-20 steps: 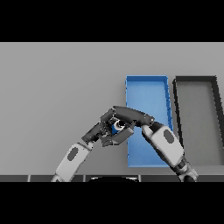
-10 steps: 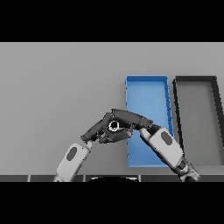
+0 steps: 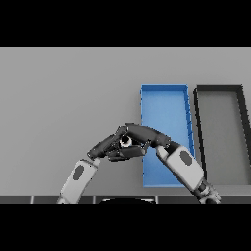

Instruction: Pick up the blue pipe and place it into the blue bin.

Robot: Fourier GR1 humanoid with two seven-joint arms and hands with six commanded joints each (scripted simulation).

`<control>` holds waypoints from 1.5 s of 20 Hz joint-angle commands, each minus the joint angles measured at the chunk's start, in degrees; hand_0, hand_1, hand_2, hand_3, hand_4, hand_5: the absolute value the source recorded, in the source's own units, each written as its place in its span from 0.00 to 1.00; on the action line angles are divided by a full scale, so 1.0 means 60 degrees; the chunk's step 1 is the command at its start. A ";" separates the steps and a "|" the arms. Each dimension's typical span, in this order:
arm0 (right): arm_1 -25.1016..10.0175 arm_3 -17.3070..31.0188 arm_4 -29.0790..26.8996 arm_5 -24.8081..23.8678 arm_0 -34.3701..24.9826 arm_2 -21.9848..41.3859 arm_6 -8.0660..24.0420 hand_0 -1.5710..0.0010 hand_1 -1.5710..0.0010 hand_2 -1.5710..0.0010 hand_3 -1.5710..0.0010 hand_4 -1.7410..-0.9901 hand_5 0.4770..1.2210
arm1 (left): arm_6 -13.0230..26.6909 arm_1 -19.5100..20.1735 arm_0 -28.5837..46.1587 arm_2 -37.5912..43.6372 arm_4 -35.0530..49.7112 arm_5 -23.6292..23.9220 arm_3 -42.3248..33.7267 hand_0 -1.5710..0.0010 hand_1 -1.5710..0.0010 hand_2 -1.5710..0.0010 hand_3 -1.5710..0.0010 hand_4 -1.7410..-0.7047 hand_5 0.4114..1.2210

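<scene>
The blue pipe (image 3: 126, 141) shows only as a small round end with a pale rim and a dark centre, wedged between my two hands just left of the blue bin (image 3: 164, 98). My right hand (image 3: 147, 135) reaches in from the lower right, with fingers and thumb curled round the pipe. My left hand (image 3: 104, 146) comes from the lower left, its fingers fairly straight and its tips against the pipe's left side. Most of the pipe is hidden by the hands. The blue bin is a long open tray, and my right forearm crosses its near end.
A dark grey bin (image 3: 220, 93) of the same shape stands right beside the blue bin on its right. The grey table (image 3: 63, 93) stretches to the left and back of the hands.
Both hands have shifted a little to the left; the left's fingers have straightened, while the right has closed round the pipe. Its blue body, visible one second ago, is now covered and only its end shows.
</scene>
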 commanded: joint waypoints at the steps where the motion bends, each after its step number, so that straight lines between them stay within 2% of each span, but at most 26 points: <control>1: 0.0018 0.0109 0.0079 0.0011 0.0031 0.0038 0.0037 0.00 0.00 0.00 0.00 0.00 0.99 | 0.0383 -0.0054 -0.0003 0.0059 -0.0013 -0.0020 0.0028 0.76 0.78 0.78 0.81 0.63 0.76; 2: 0.0001 0.0016 0.0035 -0.0065 -0.0023 0.0001 0.0270 0.00 0.00 0.00 0.00 0.00 0.99 | 0.0317 -0.0087 -0.0004 0.0080 -0.0051 0.0030 0.0142 0.80 0.82 0.83 0.84 0.67 0.65; 5: -0.0041 -0.0043 0.0180 -0.0082 0.0151 0.0044 0.0074 0.00 0.00 0.00 0.00 0.00 1.00 | 0.0697 -0.0178 0.0053 0.0192 0.0145 0.0096 0.0018 0.90 0.91 0.91 0.92 0.73 0.36; 7: -0.0013 -0.0084 -0.0039 -0.0113 0.0122 0.0042 0.0276 0.00 0.00 0.00 0.00 0.00 1.00 | 0.1111 -0.0353 0.0190 0.0172 0.0322 0.0113 -0.0043 0.94 0.94 0.94 0.95 0.74 0.24; 8: 0.0026 -0.0045 -0.0214 -0.0179 0.0126 -0.0008 0.0311 0.00 0.00 0.00 0.00 0.00 1.00 | 0.0899 -0.0295 0.0188 0.0190 0.0224 0.0161 -0.0002 0.95 0.95 0.95 0.96 0.75 0.19; 10: 0.0085 0.0010 -0.0392 -0.0215 0.0143 -0.0106 0.0210 0.00 0.00 0.00 0.00 0.00 1.00 | 0.0922 -0.0250 0.0173 0.0161 -0.0008 0.0285 0.0103 0.97 0.97 0.97 0.97 0.77 0.13; 12: 0.0227 0.0036 -0.1167 -0.0361 -0.0005 -0.0262 0.0528 0.00 0.00 0.00 0.00 0.00 1.00 | 0.0928 -0.0272 0.0132 0.0119 -0.0118 0.0332 0.0192 0.98 0.98 0.98 0.98 0.78 0.09; 16: 0.0110 -0.0114 -0.2754 -0.1221 -0.1095 -0.0998 0.1772 0.00 0.00 0.00 0.00 0.00 1.00 | 0.0957 -0.0267 0.0140 0.0095 -0.0142 0.0326 0.0259 0.99 0.99 0.99 0.99 0.80 0.06; 19: -0.0329 0.0058 -0.4192 -0.1646 -0.2434 -0.1790 0.1968 0.00 0.00 0.00 0.00 0.00 1.00 | 0.1001 -0.0079 0.0132 0.0215 -0.0016 0.0185 0.0191 1.00 1.00 1.00 1.00 0.81 0.04; 21: -0.0725 0.0666 -0.4838 -0.1596 -0.3275 -0.2371 0.1750 0.00 0.00 0.00 0.00 0.00 1.00 | 0.1074 -0.0159 0.0227 0.0123 0.0059 0.0129 0.0090 1.00 1.00 1.00 1.00 0.81 0.03; 23: -0.1096 0.1223 -0.4616 -0.2159 -0.3989 -0.2889 0.1312 0.00 0.00 0.00 0.00 0.00 1.00 | 0.1324 -0.0187 0.0241 0.0098 0.0019 0.0172 0.0029 1.00 1.00 1.00 1.00 0.81 0.03; 25: -0.1658 0.1933 -0.4271 -0.2605 -0.4622 -0.3308 0.1199 0.00 0.00 0.00 0.00 0.00 1.00 | 0.1351 -0.0080 0.0190 0.0176 -0.0014 0.0153 0.0096 1.00 1.00 1.00 1.00 0.81 0.02; 28: -0.2096 0.3222 -0.3959 -0.2628 -0.4847 -0.3634 0.1160 0.00 0.00 0.00 0.00 0.00 1.00 | 0.1187 -0.0102 0.0257 0.0091 -0.0105 0.0176 0.0104 1.00 1.00 1.00 1.00 0.82 0.01; 30: -0.2394 0.4046 -0.3587 -0.2441 -0.4775 -0.3807 0.0835 0.00 0.00 0.00 0.00 0.00 1.00 | 0.1117 -0.0075 0.0212 0.0138 -0.0109 0.0181 0.0145 1.00 1.00 1.00 1.00 0.82 0.00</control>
